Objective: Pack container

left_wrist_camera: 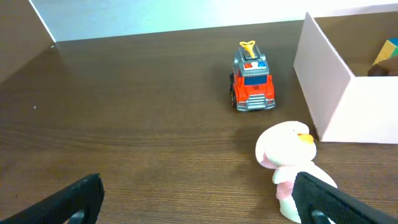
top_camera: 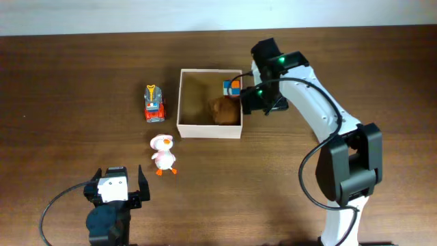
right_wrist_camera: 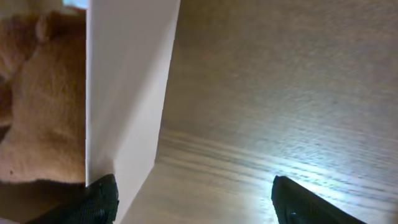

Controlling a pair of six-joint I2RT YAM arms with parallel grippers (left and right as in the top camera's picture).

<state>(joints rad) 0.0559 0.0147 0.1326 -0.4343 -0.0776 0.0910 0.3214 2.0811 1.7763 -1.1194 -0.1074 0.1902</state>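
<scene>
Your right tool (right_wrist_camera: 199,200) stands with its jaws well parted and nothing between them. One finger sits against the right wall of the square, shallow, white-walled cardboard container (top_camera: 208,130), the other over bare brown wooden bench (top_camera: 68,102) outside it, so it steadies nothing. The container sits on the bench towards the far middle, within reach of both arms. Inside it, a brown plush toy (top_camera: 224,109) and a small orange-and-blue block (top_camera: 232,87) lie against that right wall, leaving the left half free. Your left tool (top_camera: 117,179) is fully open and empty, and faces the white plush duck (top_camera: 162,152). The duck and the red-and-grey toy fire truck (top_camera: 154,102) remain unpacked just left of the container. In my judgement the duck is the next pick.
</scene>
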